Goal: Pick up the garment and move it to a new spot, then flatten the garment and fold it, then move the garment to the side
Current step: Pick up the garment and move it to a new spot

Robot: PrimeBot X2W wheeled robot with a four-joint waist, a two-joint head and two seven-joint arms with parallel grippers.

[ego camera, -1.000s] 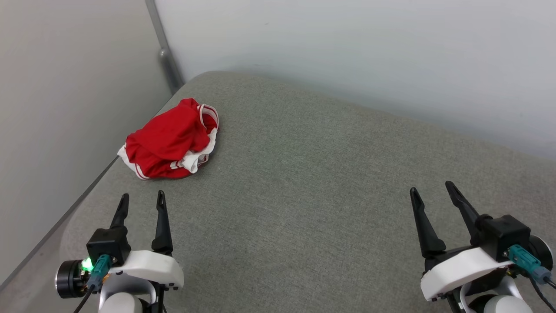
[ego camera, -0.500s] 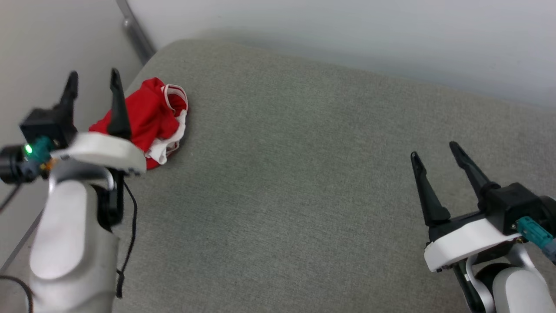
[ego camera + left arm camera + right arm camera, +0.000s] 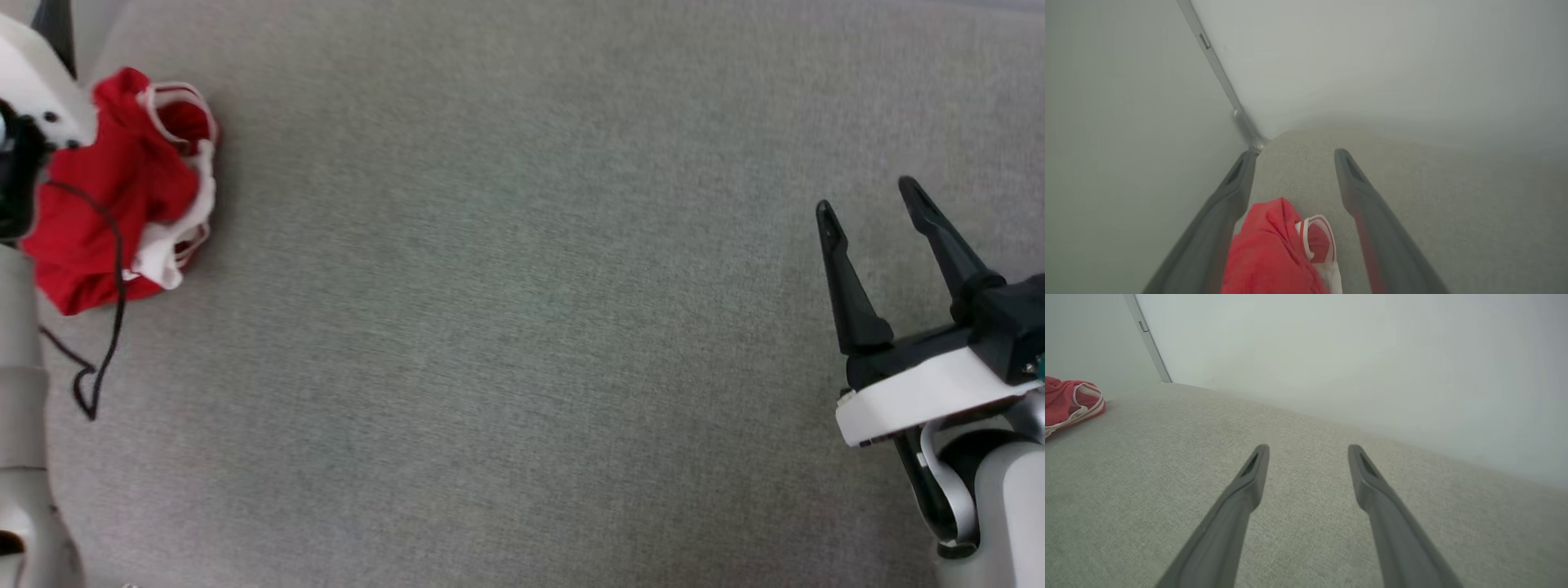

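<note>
At the lower right of the head view the right claw (image 3: 867,196) hangs over the grey surface (image 3: 490,327), fingers apart, well apart from the garment (image 3: 106,204). The garment lies bunched at the upper left edge, its long axis running up the frame and its white-trimmed opening at the upper end. In the left wrist view it sits between the spread fingers of the left claw (image 3: 1295,154), short of their tips.

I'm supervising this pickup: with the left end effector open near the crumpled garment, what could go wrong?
1. The garment is bunched; the open left end effector may pinch just one fold, leaving the rest trailing.
2. A black cable hangs across the fabric and might snag.
3. The heap lies close to the wall; a nudge could push it off the cushion.
</note>
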